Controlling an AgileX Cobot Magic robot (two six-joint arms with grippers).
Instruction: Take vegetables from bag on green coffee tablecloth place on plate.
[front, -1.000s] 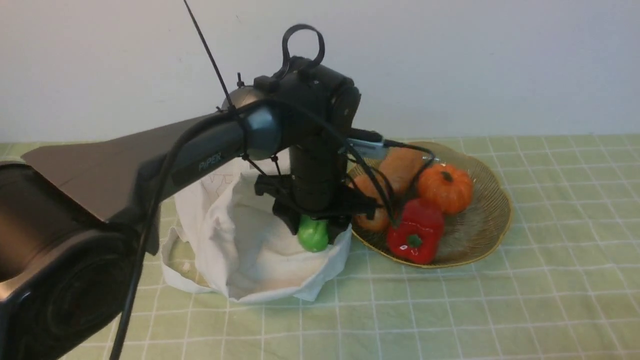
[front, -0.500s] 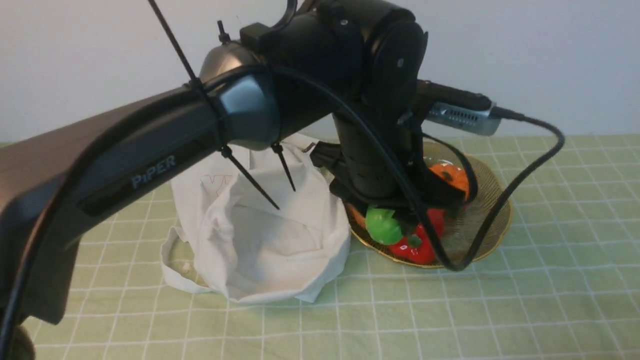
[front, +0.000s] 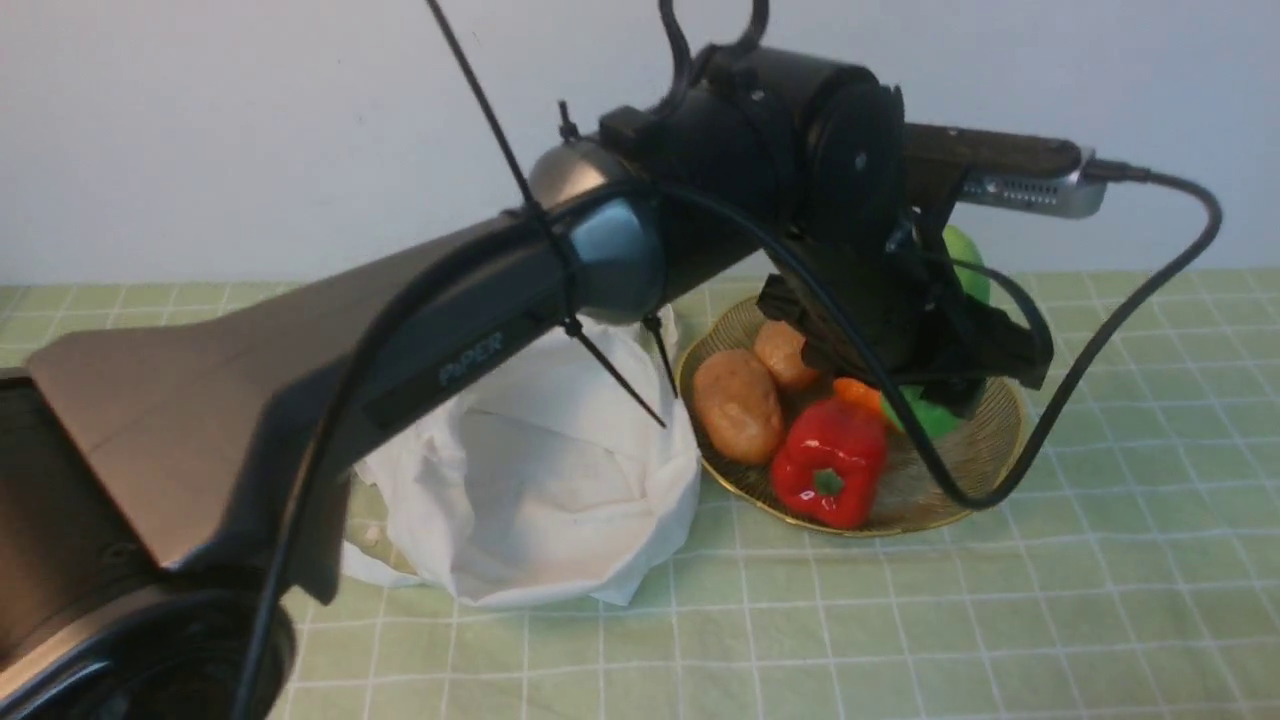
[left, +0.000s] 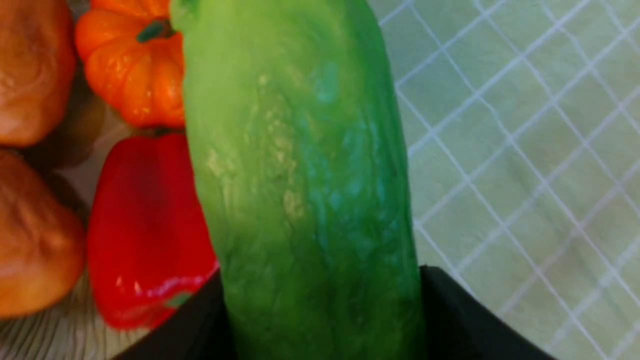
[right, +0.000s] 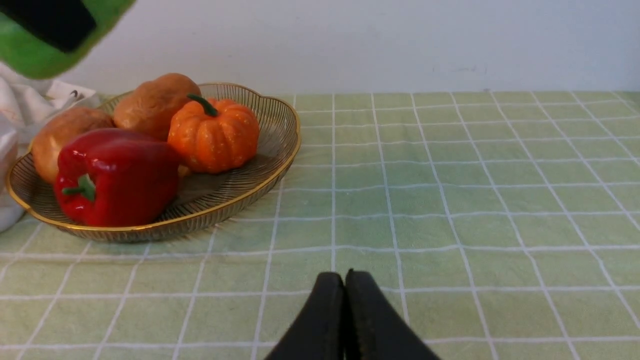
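The left gripper is now hanging over the plate, right of centre in the front view, having swung across from the bag at centre-left. Its fingers are clamping the cucumber around its middle, seemingly just clear of the pumpkin. Only lowering and releasing are remaining. The right gripper is sitting pressed shut, empty

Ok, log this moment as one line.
left gripper: holding cucumber | cucumber: aloft over plate | right gripper: closed, empty | bag: beside plate
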